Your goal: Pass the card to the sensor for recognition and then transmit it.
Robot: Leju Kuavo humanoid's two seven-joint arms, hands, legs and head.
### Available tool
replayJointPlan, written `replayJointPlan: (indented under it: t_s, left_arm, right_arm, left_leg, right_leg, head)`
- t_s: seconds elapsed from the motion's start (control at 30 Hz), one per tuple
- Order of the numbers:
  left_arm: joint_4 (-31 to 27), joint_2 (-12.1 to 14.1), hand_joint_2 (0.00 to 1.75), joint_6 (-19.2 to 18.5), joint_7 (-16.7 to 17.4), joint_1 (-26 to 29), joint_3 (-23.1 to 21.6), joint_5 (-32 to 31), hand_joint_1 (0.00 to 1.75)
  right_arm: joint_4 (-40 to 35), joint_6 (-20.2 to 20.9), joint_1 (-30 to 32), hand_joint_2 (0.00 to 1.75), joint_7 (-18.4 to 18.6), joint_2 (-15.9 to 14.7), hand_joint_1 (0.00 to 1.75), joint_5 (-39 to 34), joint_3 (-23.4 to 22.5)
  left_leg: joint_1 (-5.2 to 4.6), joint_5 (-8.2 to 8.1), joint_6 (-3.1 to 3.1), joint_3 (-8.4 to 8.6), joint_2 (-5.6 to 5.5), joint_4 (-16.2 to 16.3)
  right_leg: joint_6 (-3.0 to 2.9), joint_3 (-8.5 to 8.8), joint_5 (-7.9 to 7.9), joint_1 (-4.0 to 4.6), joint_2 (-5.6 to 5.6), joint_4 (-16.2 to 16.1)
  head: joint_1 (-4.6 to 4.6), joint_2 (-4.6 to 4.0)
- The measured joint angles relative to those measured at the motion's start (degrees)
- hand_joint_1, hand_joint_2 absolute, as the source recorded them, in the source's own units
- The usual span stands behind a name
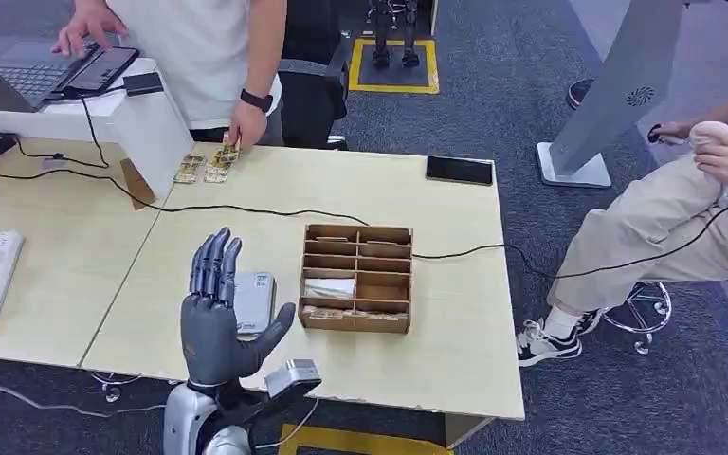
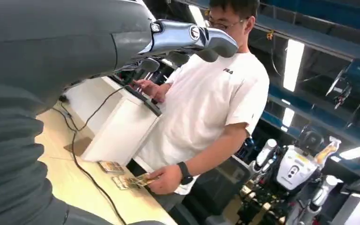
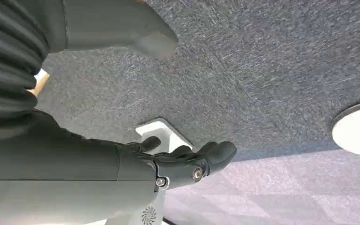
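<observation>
Now we see our left robot hand (image 1: 216, 318) raised open over the near tabletop (image 1: 455, 360), while the cards (image 1: 207, 168) lie at the far edge.

Nearest, in the lower left of the head view, the left robot hand stands upright and empty, fingers straight and together, thumb out to the side. Just behind it a grey sensor (image 1: 252, 301) lies flat on the tabletop, and beside that, at centre frame, a brown divided box (image 1: 356, 278). Farther back, upper left, the cards lie in small piles under a person's hand (image 1: 243, 123). At upper centre a black phone (image 1: 459, 170) rests. Our right robot hand (image 3: 187, 164) hangs over grey carpet (image 3: 272, 70), empty, fingers loosely bent and apart.
</observation>
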Motion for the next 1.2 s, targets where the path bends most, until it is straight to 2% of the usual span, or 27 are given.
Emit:
replayJointPlan:
  t_s: [0.2, 0.37, 0.53, 0.7, 1.0, 1.2]
  left_arm:
    - [3.52, 3.32, 1.75, 0.0, 5.44, -1.42, -2.56, -4.78, 0.0]
    - [6.31, 5.77, 1.75, -0.11, 7.67, -2.7, -5.27, -6.46, 0.0]
    - [9.27, 7.91, 1.75, -0.9, 8.39, -4.08, -8.39, -6.33, 0.0]
    - [10.97, 9.07, 1.75, -1.13, 8.41, -4.79, -10.01, -6.0, 0.0]
    - [14.4, 10.95, 1.75, -4.92, 10.25, -6.76, -12.48, -9.79, 0.0]
    - [16.17, 11.65, 1.75, -6.25, 15.39, -7.93, -13.36, -16.68, 0.0]
  right_arm:
    - [-0.13, 0.87, -0.4, 1.75, -0.11, 0.0, 0.0, 0.87, -0.13]
    - [0.17, 0.88, -0.85, 1.75, -0.13, -0.2, 0.0, 0.87, -0.15]
    - [1.12, 0.9, -1.1, 1.75, -0.44, -0.94, 0.0, 0.94, -0.13]
    - [1.92, 0.87, -1.23, 1.75, -0.79, -1.59, 0.0, 0.96, -0.13]
    - [3.96, 0.79, -1.35, 1.75, -1.03, -3.0, 0.0, 1.01, -0.13]
    - [4.81, 0.7, -1.35, 1.75, -1.01, -3.52, 0.0, 0.98, -0.11]
  left_leg:
    - [0.01, 0.0, 0.0, -0.01, 0.0, 0.0]
    - [0.0, 0.0, 0.0, 0.0, 0.01, 0.0]
    - [0.0, 0.0, 0.0, -0.01, 0.01, 0.0]
    - [0.0, 0.0, 0.0, -0.01, 0.0, 0.0]
    - [0.0, 0.0, 0.0, -0.01, 0.01, 0.0]
    - [0.0, 0.0, 0.0, -0.01, 0.0, 0.0]
  right_leg:
    - [0.0, -0.02, 0.0, 0.01, 0.0, 0.0]
    - [0.0, -0.02, 0.0, 0.0, 0.01, 0.0]
    - [0.0, -0.02, 0.0, 0.0, 0.01, 0.0]
    - [0.0, -0.02, 0.0, 0.0, 0.01, 0.0]
    - [0.0, -0.02, 0.0, 0.0, 0.01, 0.0]
    - [0.0, -0.02, 0.0, 0.0, 0.0, 0.0]
  head:
    - [-0.02, 0.0]
    - [0.0, 0.0]
    - [0.0, 0.0]
    - [0.0, 0.0]
    - [0.0, 0.0]
    - [0.02, 0.0]
